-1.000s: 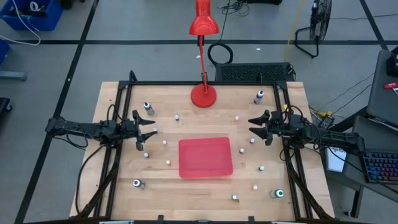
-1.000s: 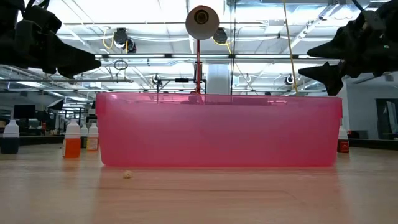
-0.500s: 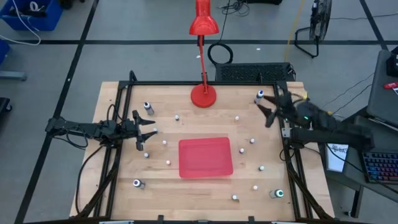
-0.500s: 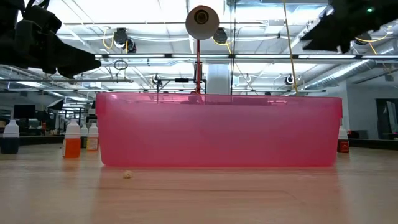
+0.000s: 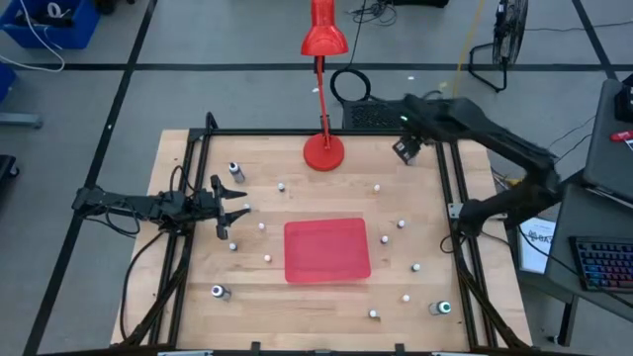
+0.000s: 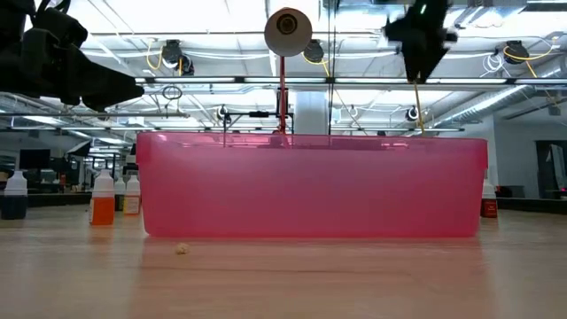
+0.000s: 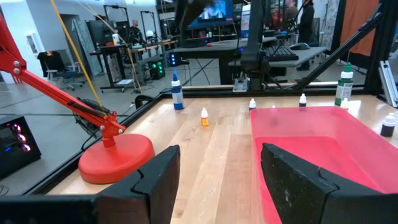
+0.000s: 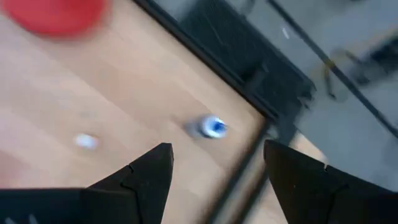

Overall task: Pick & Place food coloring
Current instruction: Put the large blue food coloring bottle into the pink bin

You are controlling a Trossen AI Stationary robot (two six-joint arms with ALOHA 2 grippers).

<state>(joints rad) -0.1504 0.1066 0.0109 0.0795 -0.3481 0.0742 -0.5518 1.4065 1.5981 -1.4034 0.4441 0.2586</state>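
The right wrist picture was smeared, so the vial [image 8: 208, 126] with a blue top showed only as a blur ahead of the right end effector [image 8: 214, 171], beyond its spread, empty fingers. From above, the right end effector [image 5: 406, 148] covered that vial at the table's [image 5: 198, 262] far right corner. The left end effector [image 5: 233, 211] hung open and empty, small white bottles [image 5: 262, 226] just beside it.

The desk [image 5: 277, 287] is pale wood with a smooth, matt grain, edged by a black metal frame [image 5: 188, 198]. At its middle sits a red bin [image 6: 310, 186] of translucent, glossy plastic. Behind the bin, the red lamp [image 5: 323, 150] has a shiny, smooth base. The left pincer [image 7: 217, 180] has matt black plastic fingers [image 7: 155, 180].
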